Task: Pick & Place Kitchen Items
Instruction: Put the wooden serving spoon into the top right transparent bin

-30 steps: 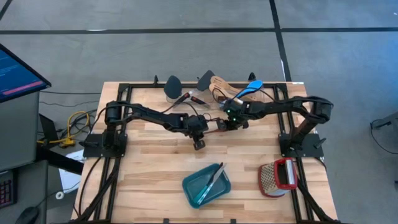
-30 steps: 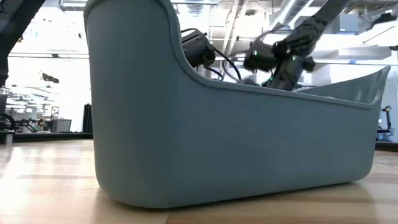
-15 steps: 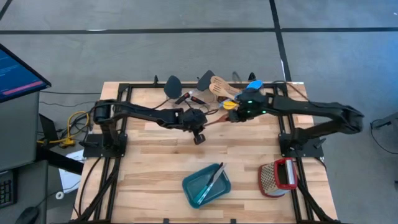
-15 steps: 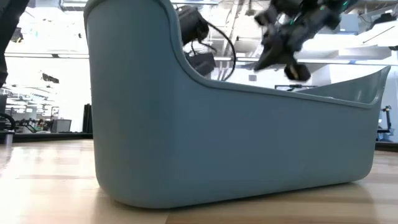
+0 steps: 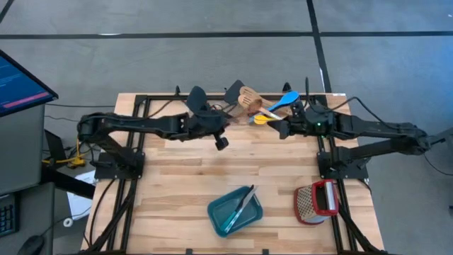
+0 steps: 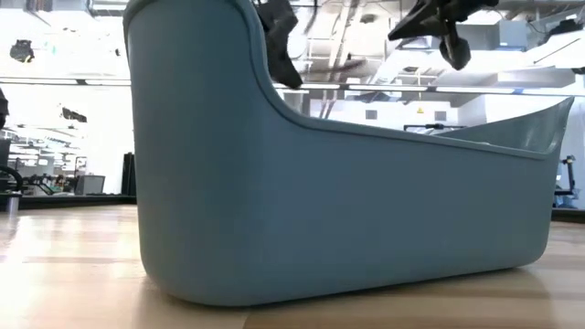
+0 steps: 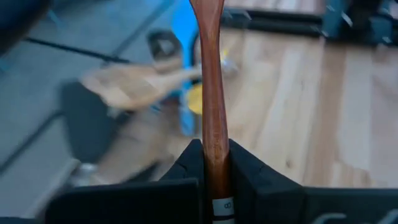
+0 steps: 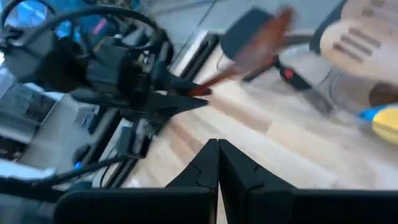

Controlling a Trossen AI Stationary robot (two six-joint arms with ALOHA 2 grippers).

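High view: my left tool (image 5: pixel 221 140) sits upper-middle of frame, pinching a brown wooden spoon (image 5: pixel 228 119) by the handle so it comes clear of the pile. The rest of the utensils (image 5: pixel 248 99) lie fanned at the bench (image 5: pixel 177 198) back edge, top centre. My right tool (image 5: pixel 280 129) is just right of them, empty. Teal bin (image 5: pixel 234 210) sits lower centre.

Low view: the bin wall fills the frame; both tools hang above it, near the top.

Left wrist: fingers (image 7: pixel 245 171) clamp the spoon handle, which runs straight up the frame.

Right wrist: fingers (image 8: pixel 239 168) pressed together on nothing.
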